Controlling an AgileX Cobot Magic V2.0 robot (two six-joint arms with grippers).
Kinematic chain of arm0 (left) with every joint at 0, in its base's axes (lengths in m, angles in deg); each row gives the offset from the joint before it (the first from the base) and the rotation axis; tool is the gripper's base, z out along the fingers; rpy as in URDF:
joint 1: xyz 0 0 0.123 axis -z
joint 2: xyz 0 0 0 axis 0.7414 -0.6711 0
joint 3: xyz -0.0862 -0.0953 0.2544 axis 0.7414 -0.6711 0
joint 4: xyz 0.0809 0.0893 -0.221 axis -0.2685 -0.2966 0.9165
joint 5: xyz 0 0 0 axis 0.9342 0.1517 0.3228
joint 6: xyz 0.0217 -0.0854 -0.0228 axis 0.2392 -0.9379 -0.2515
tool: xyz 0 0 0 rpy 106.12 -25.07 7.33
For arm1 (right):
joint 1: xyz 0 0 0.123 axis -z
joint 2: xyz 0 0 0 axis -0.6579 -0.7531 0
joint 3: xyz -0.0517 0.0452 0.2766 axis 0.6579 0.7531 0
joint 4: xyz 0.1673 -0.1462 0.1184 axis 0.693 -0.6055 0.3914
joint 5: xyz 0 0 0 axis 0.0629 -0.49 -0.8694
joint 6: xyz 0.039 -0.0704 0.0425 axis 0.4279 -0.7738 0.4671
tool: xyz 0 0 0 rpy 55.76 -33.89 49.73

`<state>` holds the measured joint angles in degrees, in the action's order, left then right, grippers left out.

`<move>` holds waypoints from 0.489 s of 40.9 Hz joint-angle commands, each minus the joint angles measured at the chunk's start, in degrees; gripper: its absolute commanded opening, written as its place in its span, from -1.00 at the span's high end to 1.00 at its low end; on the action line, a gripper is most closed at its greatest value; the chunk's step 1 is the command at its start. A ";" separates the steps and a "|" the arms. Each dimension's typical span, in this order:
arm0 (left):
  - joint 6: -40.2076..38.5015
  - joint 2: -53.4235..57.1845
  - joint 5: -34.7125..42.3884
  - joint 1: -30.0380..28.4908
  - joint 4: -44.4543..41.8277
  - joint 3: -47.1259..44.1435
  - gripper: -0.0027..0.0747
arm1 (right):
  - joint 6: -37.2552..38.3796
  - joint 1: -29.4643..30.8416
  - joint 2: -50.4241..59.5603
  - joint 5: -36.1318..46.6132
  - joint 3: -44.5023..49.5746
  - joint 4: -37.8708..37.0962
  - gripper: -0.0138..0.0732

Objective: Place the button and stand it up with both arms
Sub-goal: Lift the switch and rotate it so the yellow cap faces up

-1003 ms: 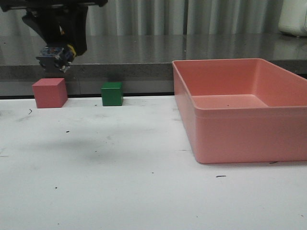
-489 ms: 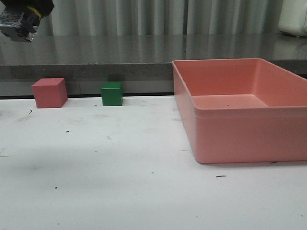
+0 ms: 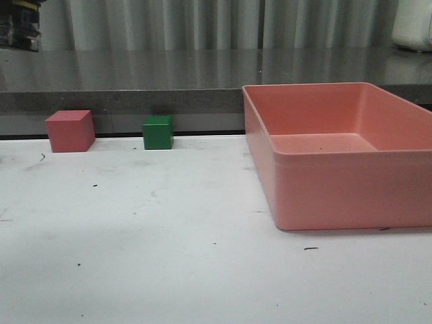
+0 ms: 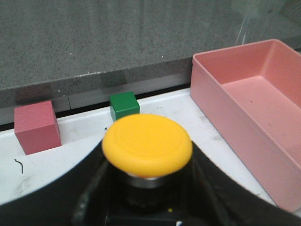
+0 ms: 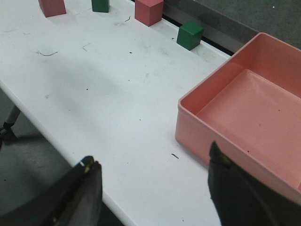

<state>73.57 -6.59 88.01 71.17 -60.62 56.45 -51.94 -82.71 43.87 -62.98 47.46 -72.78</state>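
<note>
The left fingers (image 4: 146, 207) clamp the button (image 4: 147, 145) high over the tabletop's (image 3: 169, 223) left side, above the pink cube (image 3: 69, 130) and green cube (image 3: 158, 131), while the right fingers (image 5: 155, 188) gape empty near the pink bin (image 3: 337, 155).

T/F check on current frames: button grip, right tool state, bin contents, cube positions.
1. The left tool holds the button. True.
2. The right tool is shut on a cube. False: it is open and holds nothing.
3. The pink bin contains a green cube. False: nothing shows inside it.
4. In the front view, the green cube sits between the pink cube and the bin. True.
5. The button rests on the table. False: it is held aloft.
</note>
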 commanded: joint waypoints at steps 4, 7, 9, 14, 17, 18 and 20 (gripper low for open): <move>0.13 1.49 22.62 -4.18 0.23 -9.07 0.53 | -0.40 0.25 -0.26 4.55 -1.33 0.03 -0.46; 0.13 1.49 28.53 -6.69 0.38 -13.01 0.53 | -0.40 0.25 -0.26 4.55 -1.33 0.03 -0.46; 0.13 1.49 32.74 -8.12 0.38 -15.48 0.53 | -0.40 0.25 -0.26 4.55 -1.33 0.03 -0.46; 0.13 -0.18 41.64 -10.95 0.38 -19.25 0.53 | -0.40 0.25 -0.26 4.55 -1.33 0.03 -0.46; 0.13 -2.86 46.39 -11.73 0.38 -20.45 0.53 | -0.40 0.25 -0.26 4.55 -1.33 0.03 -0.46; 0.13 -3.59 47.70 -11.73 0.38 -20.53 0.53 | -0.40 0.25 -0.26 4.55 -1.33 0.03 -0.46; 0.13 -5.87 49.67 -11.73 0.38 -20.58 0.53 | -0.40 0.25 -0.26 4.55 -1.33 0.03 -0.46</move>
<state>73.57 -10.64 128.31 59.61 -60.70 34.74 -51.94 -82.71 43.87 -62.98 47.46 -72.78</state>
